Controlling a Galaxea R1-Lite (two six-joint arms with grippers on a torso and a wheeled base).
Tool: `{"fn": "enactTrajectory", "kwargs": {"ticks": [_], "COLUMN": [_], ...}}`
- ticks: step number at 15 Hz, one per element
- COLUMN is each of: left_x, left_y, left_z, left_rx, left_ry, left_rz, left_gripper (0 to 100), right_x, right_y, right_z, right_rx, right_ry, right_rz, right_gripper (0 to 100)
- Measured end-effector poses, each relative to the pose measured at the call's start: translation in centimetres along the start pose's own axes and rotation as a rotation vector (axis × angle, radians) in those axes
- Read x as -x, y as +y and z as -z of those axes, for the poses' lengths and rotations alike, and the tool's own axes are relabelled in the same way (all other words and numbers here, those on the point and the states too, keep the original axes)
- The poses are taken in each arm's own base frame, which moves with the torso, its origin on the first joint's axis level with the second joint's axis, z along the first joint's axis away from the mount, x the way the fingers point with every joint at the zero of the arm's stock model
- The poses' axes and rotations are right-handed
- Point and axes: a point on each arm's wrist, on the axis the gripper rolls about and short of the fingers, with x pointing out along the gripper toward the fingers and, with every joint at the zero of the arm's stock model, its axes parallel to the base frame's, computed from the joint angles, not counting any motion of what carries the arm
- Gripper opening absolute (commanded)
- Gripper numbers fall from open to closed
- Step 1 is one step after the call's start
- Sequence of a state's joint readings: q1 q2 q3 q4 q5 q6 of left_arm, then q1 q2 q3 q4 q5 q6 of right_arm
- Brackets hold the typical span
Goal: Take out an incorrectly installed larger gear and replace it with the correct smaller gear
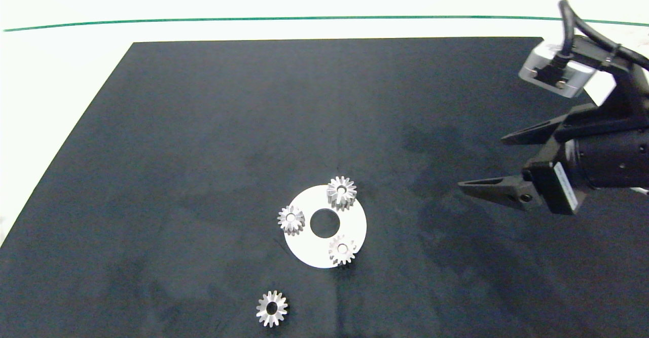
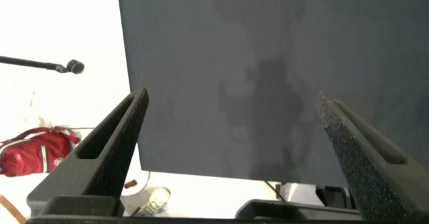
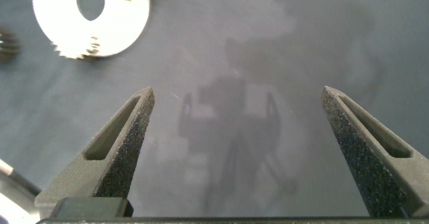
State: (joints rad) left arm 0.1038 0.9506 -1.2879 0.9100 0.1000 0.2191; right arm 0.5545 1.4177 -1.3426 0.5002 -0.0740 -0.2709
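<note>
since the larger gear (image 1: 341, 192) sits on the white disc's (image 1: 355, 226) far rim, well left of the right gripper (image 1: 484, 160), that gripper hangs spread for reaching. nearer, the smaller gear (image 1: 272, 308) waits on the mat (image 1: 203, 150). the left gripper (image 2: 234, 110) also gapes.

Flat black rectangular mat (image 1: 203, 150): covers most of the white tabletop (image 1: 61, 59).

Thin green line (image 1: 253, 19): runs across the tabletop beyond the mat's far edge.

White flat ring-shaped disc with round centre hole (image 1: 350, 226): lies on the mat, near its front edge.

Three small silver toothed gears (image 1: 291, 219) (image 1: 342, 250): sit on the disc's rim, apart from each other.

Red bag (image 2: 37, 153): lies on the floor beside the table, seen past the mat's edge.
</note>
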Motion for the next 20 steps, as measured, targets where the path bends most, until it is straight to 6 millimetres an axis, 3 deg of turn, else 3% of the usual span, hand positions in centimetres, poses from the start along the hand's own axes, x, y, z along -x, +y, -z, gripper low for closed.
{"fn": "enactTrajectory", "kwargs": {"ticks": [3,7,11,20], "left_x": [0.4,1.0,1.2,1.2], "left_y": [0.0,0.0,0.0,0.0], "left_z": [0.1,0.3,0.4,0.5], "left_rx": [0.001,0.000,0.000,0.000], "left_ry": [-0.016,-0.036,-0.041,-0.043], "left_rz": [-0.004,-0.008,-0.009,-0.009], "left_gripper": [100,100,100,100], "right_x": [-3.0,-6.9,-9.3,-13.4], "right_y": [2.4,5.2,6.4,8.0], "right_z": [-2.6,-3.8,-5.5,-6.5], "right_rx": [0.097,0.182,0.200,0.197], "right_ry": [0.049,0.108,0.089,0.106], "right_rz": [-0.092,-0.098,-0.115,-0.132], "right_gripper": [100,100,100,100]}}
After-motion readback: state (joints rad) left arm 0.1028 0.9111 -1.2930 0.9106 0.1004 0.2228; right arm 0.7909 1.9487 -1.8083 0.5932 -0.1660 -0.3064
